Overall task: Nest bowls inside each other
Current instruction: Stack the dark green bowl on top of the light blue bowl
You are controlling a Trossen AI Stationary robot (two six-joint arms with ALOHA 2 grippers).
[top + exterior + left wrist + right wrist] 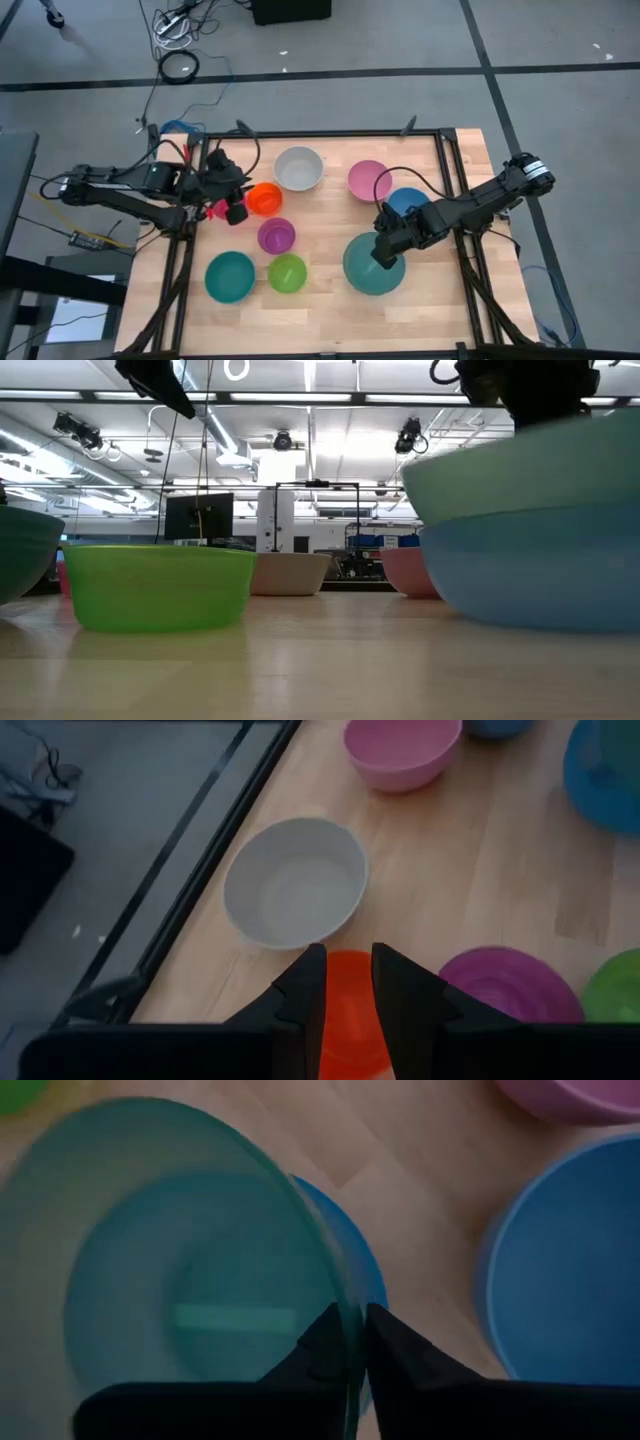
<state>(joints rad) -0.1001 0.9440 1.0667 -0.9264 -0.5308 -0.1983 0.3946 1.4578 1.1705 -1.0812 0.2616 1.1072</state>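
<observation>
A large pale teal bowl (365,270) sits tilted inside a blue bowl (540,575) at the table's right. My right gripper (355,1330) is shut on its rim. My left gripper (348,975) hangs open above an orange bowl (266,197) at the far left, touching nothing. On the table stand a white-grey bowl (298,168), a pink bowl (368,180), a second blue bowl (408,203), a purple bowl (276,236), a lime bowl (287,273) and a teal bowl (230,276). A magenta bowl (218,208) shows partly under the left arm. My right gripper pinches the pale teal bowl's rim (340,1285), one finger inside the bowl and one outside. The fingers come steeply from above, pointing down. The bowl lies tilted in the blue bowl (350,1240), its held side raised.
A black frame rail (440,190) runs round the wooden tabletop. Bare wood lies along the near edge (320,325) and between the lime bowl and the large pale teal bowl. Cables lie on the floor beyond the far edge.
</observation>
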